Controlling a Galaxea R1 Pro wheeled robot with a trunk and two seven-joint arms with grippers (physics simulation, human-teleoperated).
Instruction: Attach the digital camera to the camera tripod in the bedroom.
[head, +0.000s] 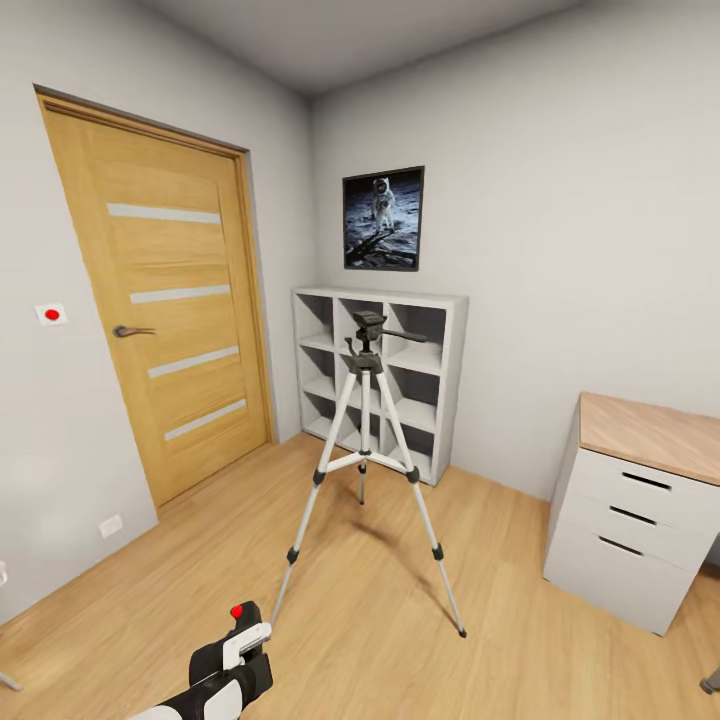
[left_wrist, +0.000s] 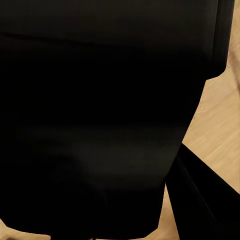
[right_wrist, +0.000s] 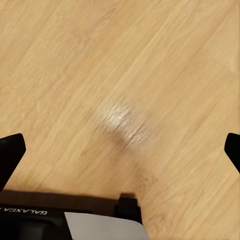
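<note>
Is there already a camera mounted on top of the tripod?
No. In the head view the camera tripod stands on the wood floor before the white cube shelf, and its dark head carries nothing but the pan handle.

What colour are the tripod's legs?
Silver-white with black joints; the camera tripod shows best in the head view.

The left arm (head: 225, 675) is seen low in the head view, forearm raised forward, black-and-white with a red marker on the black digital camera at its end. Its gripper holds the camera. The right gripper (right_wrist: 122, 150) is held with fingers (right_wrist: 10, 155) spread wide apart, pointed down, nothing between them.
</note>
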